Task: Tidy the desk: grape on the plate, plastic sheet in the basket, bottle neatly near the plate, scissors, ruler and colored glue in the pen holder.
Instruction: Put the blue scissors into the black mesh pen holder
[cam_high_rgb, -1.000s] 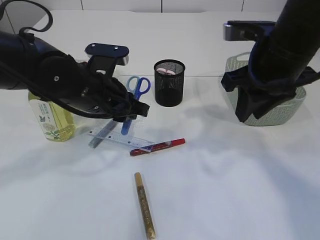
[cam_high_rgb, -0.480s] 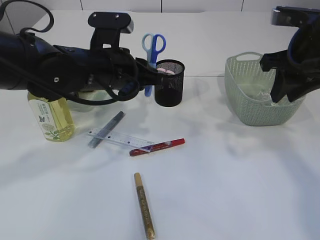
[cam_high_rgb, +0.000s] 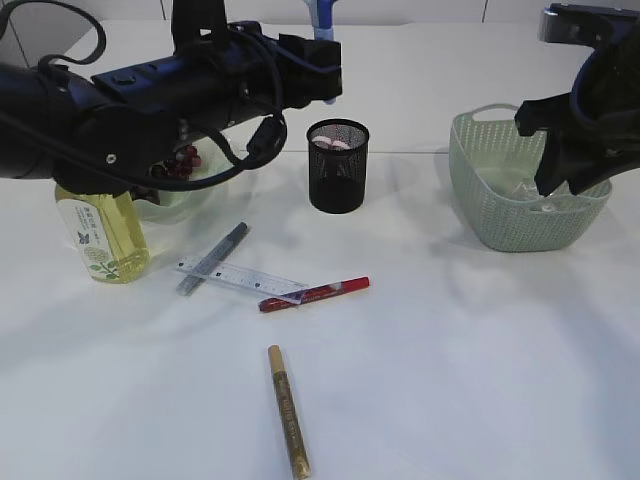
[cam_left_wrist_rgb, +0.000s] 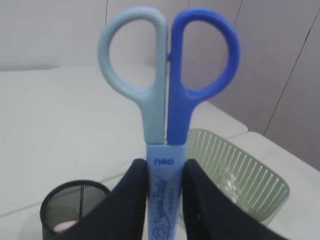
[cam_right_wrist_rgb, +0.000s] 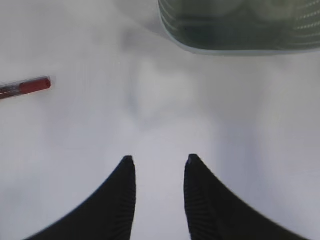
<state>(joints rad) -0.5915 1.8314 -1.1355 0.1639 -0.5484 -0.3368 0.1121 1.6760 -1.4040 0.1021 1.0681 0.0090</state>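
My left gripper (cam_left_wrist_rgb: 165, 167) is shut on the sheath of blue scissors (cam_left_wrist_rgb: 159, 125) and holds them upright, handles up. In the exterior view the scissors (cam_high_rgb: 320, 14) are high above the black mesh pen holder (cam_high_rgb: 338, 165). My right gripper (cam_right_wrist_rgb: 157, 160) is open and empty above bare table; its arm (cam_high_rgb: 585, 110) hangs beside the green basket (cam_high_rgb: 490, 210). Clear plastic sheet (cam_high_rgb: 530, 190) lies in the basket. Grapes (cam_high_rgb: 180, 165) sit on the pale green plate (cam_high_rgb: 195, 192). The yellow bottle (cam_high_rgb: 100, 235) stands in front of the plate. The clear ruler (cam_high_rgb: 240, 278) and red (cam_high_rgb: 315, 293), grey (cam_high_rgb: 212, 258) and gold (cam_high_rgb: 288, 410) glue pens lie on the table.
Something pink lies inside the pen holder. My left arm spans the back left, over the plate and bottle. The basket (cam_left_wrist_rgb: 240, 175) and the pen holder (cam_left_wrist_rgb: 70, 202) also show in the left wrist view.
My left gripper has lifted the scissors from the table up and right, to above the pen holder. My right arm has moved right.
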